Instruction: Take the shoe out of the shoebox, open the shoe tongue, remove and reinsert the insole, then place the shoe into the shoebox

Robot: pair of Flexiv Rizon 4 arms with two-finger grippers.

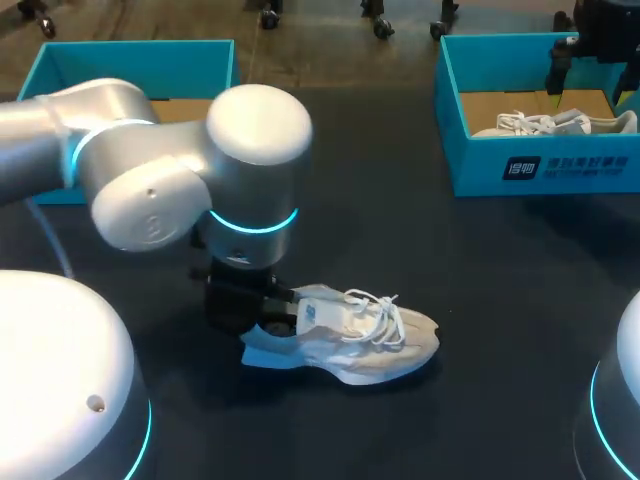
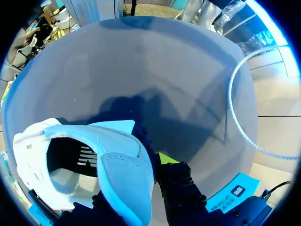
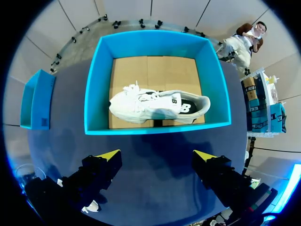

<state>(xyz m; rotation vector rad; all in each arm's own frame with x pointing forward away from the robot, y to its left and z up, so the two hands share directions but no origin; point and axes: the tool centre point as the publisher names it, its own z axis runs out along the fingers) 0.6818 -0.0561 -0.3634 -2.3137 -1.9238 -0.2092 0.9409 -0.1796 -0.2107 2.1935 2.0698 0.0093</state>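
**Desk:** Where is the shoe?

**Photographer:** The white shoe [image 1: 350, 340] is held just above the middle of the dark, matte table [image 1: 480, 280], outside both boxes. Its toe points to the robot's right. It has smooth pale panels, a thick sculpted sole and loose, looped laces. The left wrist view shows a padded collar around a dark opening.

**Desk:** What is around it?

**Photographer:** Dark tabletop shows between the shoe and either box. The left shoebox [image 1: 60, 60] is teal card with straight walls and a brown floor, and sits well apart at the far left, partly behind the left arm. The right shoebox [image 3: 157, 125], also teal, stands well apart at the far right. It holds a second shoe [image 3: 155, 106], standing on its sole on the brown floor.

**Desk:** And the jaws?

**Photographer:** The left gripper [image 2: 134, 183] pinches the shoe at the heel. One yellow tip presses the heel's outer face, and the other finger is mostly hidden behind the heel wall. The right gripper [image 3: 156, 157] hangs above the table just before the right shoebox. Its fingers are spread wide and touch nothing.
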